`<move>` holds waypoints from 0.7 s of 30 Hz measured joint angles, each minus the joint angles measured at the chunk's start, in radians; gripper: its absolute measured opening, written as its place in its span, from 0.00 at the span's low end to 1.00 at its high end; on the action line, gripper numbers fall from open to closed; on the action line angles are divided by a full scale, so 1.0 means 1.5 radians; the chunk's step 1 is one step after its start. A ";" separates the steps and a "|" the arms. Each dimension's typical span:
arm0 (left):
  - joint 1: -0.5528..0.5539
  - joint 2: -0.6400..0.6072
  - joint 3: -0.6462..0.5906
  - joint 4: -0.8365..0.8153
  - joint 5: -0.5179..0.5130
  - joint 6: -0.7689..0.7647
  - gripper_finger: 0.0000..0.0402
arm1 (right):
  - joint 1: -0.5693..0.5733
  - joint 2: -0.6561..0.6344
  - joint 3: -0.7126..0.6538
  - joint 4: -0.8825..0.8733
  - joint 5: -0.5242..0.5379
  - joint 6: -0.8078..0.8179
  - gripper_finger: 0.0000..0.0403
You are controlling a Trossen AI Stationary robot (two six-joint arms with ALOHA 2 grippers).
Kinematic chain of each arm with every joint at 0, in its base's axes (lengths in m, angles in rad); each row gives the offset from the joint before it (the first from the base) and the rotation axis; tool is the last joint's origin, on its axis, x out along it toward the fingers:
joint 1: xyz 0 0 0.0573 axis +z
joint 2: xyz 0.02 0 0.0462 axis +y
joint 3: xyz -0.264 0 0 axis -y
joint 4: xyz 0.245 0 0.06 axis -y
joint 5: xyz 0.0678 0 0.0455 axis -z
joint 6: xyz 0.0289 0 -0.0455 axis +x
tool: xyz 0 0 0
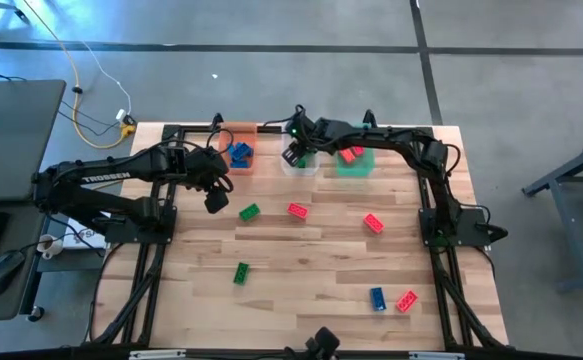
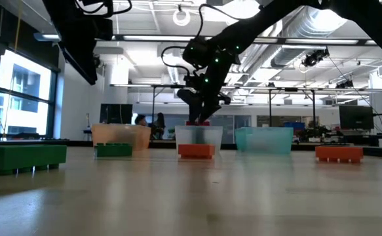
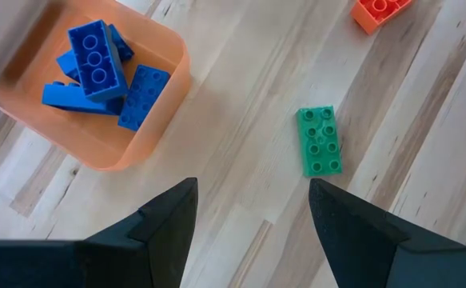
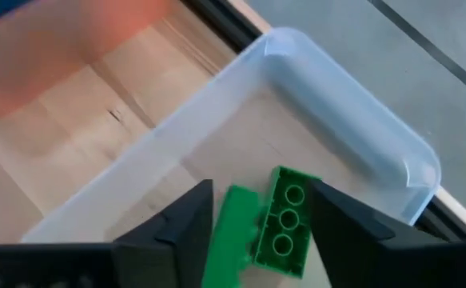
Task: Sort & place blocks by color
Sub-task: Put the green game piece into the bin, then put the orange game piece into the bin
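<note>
Blue bricks (image 3: pixel 97 76) piled in orange bin (image 3: pixel 165 96). Green bricks (image 4: pixel 284 224) in clear bin (image 4: pixel 352 136), red ones (image 1: pixel 351 154) in green bin (image 1: pixel 356 168). Seven bricks (image 1: pixel 249 212) lie loose on table (image 1: pixel 311 260).

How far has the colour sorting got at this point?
Done: blue bricks lie in the orange bin, red ones in the green bin. In hand: the right gripper, jaws apart over the clear bin, with green bricks below. The left gripper hangs open near a loose green brick. Left: about seven bricks on the table.
</note>
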 joint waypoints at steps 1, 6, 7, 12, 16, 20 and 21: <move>0.000 0.000 0.000 0.000 0.000 0.000 0.57 | 0.000 0.000 0.005 -0.002 0.000 0.000 0.48; 0.000 0.000 0.000 0.000 0.000 0.001 0.57 | 0.002 0.000 0.039 -0.032 0.000 0.002 0.53; 0.000 0.000 0.000 0.000 0.000 0.001 0.57 | 0.003 0.000 0.045 -0.042 0.000 0.003 0.53; 0.000 0.000 0.000 0.000 0.001 0.001 0.57 | 0.020 -0.001 0.069 -0.077 0.001 0.003 0.53; -0.002 0.000 0.000 -0.001 0.021 -0.001 0.57 | 0.045 -0.001 0.077 -0.109 0.011 0.000 0.53; -0.025 0.000 0.000 -0.001 0.029 -0.018 0.57 | 0.076 -0.001 0.092 -0.168 0.057 0.000 0.53; -0.034 0.000 -0.002 0.000 0.029 -0.024 0.57 | 0.085 -0.001 0.096 -0.184 0.069 0.000 0.53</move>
